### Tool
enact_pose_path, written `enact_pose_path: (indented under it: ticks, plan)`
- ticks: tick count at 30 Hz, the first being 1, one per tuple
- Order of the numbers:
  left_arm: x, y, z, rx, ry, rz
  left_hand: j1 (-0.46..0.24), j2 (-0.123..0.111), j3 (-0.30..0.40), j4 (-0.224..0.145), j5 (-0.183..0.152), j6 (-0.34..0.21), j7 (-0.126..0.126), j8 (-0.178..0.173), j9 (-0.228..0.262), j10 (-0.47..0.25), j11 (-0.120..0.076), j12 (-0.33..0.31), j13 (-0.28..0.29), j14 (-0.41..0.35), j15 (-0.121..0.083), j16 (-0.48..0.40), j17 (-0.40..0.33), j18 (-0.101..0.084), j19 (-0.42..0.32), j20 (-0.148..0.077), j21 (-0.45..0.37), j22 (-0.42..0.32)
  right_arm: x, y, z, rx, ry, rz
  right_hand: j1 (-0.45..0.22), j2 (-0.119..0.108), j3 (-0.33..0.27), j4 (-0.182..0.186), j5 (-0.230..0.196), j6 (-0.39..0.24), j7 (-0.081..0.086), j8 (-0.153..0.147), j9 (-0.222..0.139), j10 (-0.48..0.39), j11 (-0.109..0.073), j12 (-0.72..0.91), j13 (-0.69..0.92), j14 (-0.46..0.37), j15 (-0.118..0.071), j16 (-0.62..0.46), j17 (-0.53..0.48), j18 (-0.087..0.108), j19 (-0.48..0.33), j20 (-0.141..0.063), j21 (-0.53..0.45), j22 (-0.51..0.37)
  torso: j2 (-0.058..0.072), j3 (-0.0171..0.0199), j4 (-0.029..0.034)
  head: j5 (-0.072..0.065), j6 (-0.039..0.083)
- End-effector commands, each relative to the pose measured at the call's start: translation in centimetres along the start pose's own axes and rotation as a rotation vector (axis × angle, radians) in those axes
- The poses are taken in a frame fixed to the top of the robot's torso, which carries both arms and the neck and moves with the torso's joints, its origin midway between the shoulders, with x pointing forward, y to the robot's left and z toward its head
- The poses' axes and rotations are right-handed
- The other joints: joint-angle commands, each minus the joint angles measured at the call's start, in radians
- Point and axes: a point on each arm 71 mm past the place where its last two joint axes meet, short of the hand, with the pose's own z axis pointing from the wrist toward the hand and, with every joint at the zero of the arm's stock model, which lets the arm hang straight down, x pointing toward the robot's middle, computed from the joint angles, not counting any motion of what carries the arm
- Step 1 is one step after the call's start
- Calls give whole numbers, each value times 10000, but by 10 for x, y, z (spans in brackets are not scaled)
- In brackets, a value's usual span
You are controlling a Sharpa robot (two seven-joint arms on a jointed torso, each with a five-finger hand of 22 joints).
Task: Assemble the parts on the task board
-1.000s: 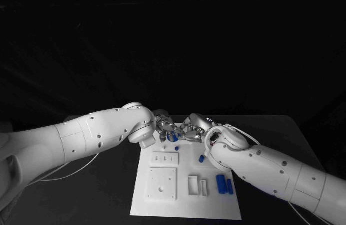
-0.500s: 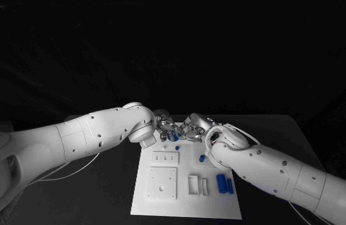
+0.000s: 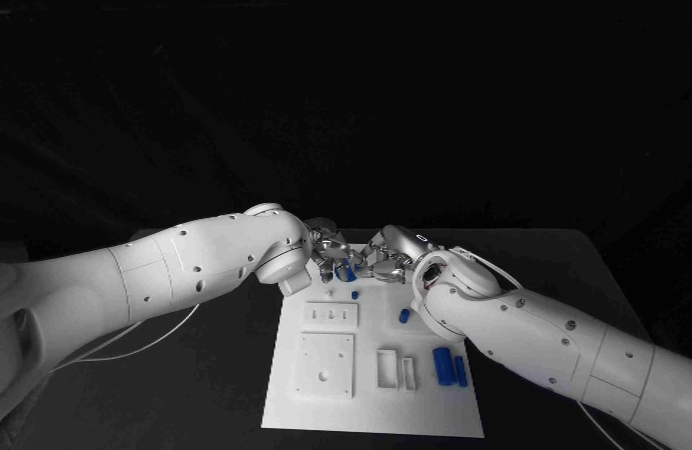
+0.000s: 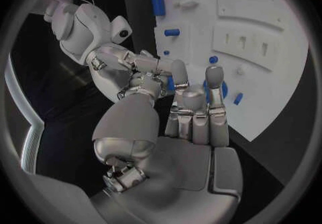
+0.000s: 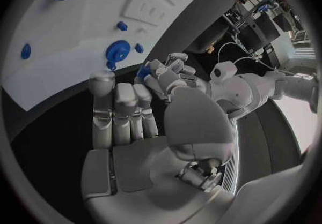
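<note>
The white task board (image 3: 372, 410) lies in the middle of the black table. Over its far end my left hand (image 3: 320, 255) and right hand (image 3: 387, 260) meet fingertip to fingertip. A small blue part (image 3: 346, 270) sits between them, touched by fingers of both. In the left wrist view the part (image 4: 171, 82) lies between my left fingers (image 4: 180, 76) and the right hand (image 4: 137, 63). In the right wrist view the left hand (image 5: 166, 71) holds the part (image 5: 143, 72) just beyond my right fingers (image 5: 119, 107). A blue gear (image 5: 118, 50) sits on the board below them.
More blue parts lie on the board: a small peg (image 3: 355, 295), a short piece (image 3: 404, 317) and two longer pieces (image 3: 441, 362) (image 3: 460, 372) at the right side. White raised blocks (image 3: 325, 367) (image 3: 387, 370) stand on the near half. Both forearms flank the board.
The blue part between the fingertips has stayed about where it was. Both arms have barely moved.
</note>
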Motion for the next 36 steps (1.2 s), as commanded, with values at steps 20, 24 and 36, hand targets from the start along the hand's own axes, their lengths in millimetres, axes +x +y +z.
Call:
enact_pose_path:
  ticks: [20, 24, 36]
  plan:
    - [-1, 24, -7, -354, -343, 529, -125, -96, 962, -889, 247, 730, -553, -45, 2388, 527, -93, 290, 63, 202, -25, 225, 259, -114, 234, -8, -217, 209, -16, -51, -41, -867, -61, 935, 603, -208, -738, 570, 373, -439, 147, -31, -32, -493, 111, -565, -653, -260, 138, -484, -413, 196, 265, 205, -1023, 650, -100, 65, -100, 134, -169]
    - [1, 30, -8, -544, -528, 660, -196, -128, 1036, -913, 626, 784, -583, -33, 2613, 523, -104, 378, 91, 231, -41, 320, 371, -115, 262, -24, -236, 229, -38, -56, -44, -970, -902, 1672, 575, -150, -633, 471, 772, -393, 142, -31, -33, -514, 93, -611, -713, -253, 121, -514, -452, 201, 282, 192, -1079, 644, -142, 100, -134, 194, -236]
    - [27, 49, -5, -957, -1328, 1435, -432, -198, 1162, -1006, 963, 921, -644, -41, 3145, 528, -158, 696, 215, 382, -78, 662, 738, -111, 365, -53, -163, 254, -110, -83, -33, -363, -3235, 3668, 202, -8, -543, 117, 1532, -357, 132, -33, -37, -831, 52, -1658, -1670, -383, 98, -1018, -889, 195, 227, 166, -1949, 467, -288, 120, -156, 247, -536]
